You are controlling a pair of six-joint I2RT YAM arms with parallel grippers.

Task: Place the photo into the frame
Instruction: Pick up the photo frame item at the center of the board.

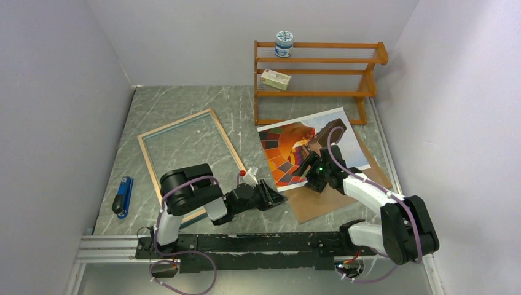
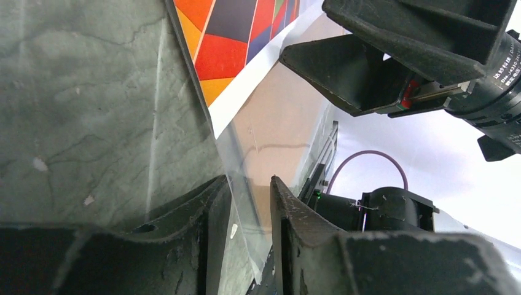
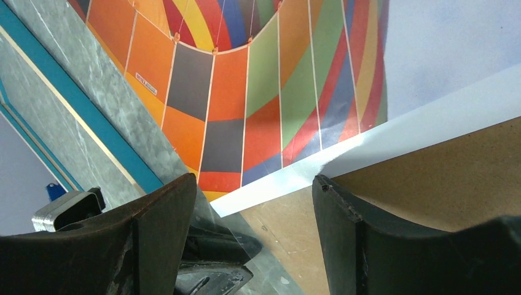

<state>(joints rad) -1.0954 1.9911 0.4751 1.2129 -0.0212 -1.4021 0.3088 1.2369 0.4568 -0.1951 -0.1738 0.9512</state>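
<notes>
The photo (image 1: 307, 144), a hot-air balloon print, lies face up on a brown backing board (image 1: 335, 200) right of centre. The frame (image 1: 184, 147) lies flat at left, wood-coloured rim up; its blue edge shows in the right wrist view (image 3: 80, 104). My left gripper (image 1: 276, 196) lies low at the photo's near-left corner (image 2: 246, 37). Its jaws (image 2: 250, 184) stand narrowly apart around the corner of a clear sheet (image 2: 239, 160) that sticks out from under the photo. My right gripper (image 1: 316, 178) is open and empty just above that same corner (image 3: 255, 184).
An orange-brown wooden shelf rack (image 1: 313, 80) stands at the back with a tin (image 1: 284, 43) and a small box (image 1: 274, 78) on it. A blue stapler (image 1: 123, 196) lies at the near left. A small red-and-white object (image 1: 247, 174) sits by the left wrist. Walls close both sides.
</notes>
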